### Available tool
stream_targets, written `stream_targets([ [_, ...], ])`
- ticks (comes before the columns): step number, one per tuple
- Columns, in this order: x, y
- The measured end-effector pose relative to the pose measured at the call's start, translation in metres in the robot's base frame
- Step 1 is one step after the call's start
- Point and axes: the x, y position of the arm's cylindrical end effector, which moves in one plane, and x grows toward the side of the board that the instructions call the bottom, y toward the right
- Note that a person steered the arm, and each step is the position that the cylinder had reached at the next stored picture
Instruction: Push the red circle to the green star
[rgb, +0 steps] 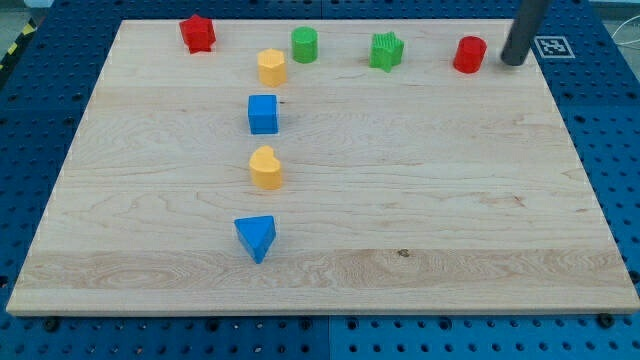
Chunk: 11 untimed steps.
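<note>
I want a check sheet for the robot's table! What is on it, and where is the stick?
Surface: wooden board lying on a blue pegboard table.
Job's things: red circle at the view's top right; green star to its left, apart from it.
Clutter: red star, green cylinder, yellow block, blue cube, yellow heart, blue triangle.
Grippers: none; my tip sits just right of the red circle.
Cables: nothing seen.
Surroundings: a black-and-white marker at the board's top right corner.

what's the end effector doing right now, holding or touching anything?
No gripper: a bare rod, holding nothing.
My tip sits just to the view's right of the red circle, a small gap between them; green star lies further left.
</note>
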Motion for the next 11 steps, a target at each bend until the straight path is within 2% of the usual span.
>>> stream_targets([
  [2,-0.002,0.039],
  [6,-0.001,0.044],
  [7,0.013,0.042],
  [11,0.002,-0.086],
])
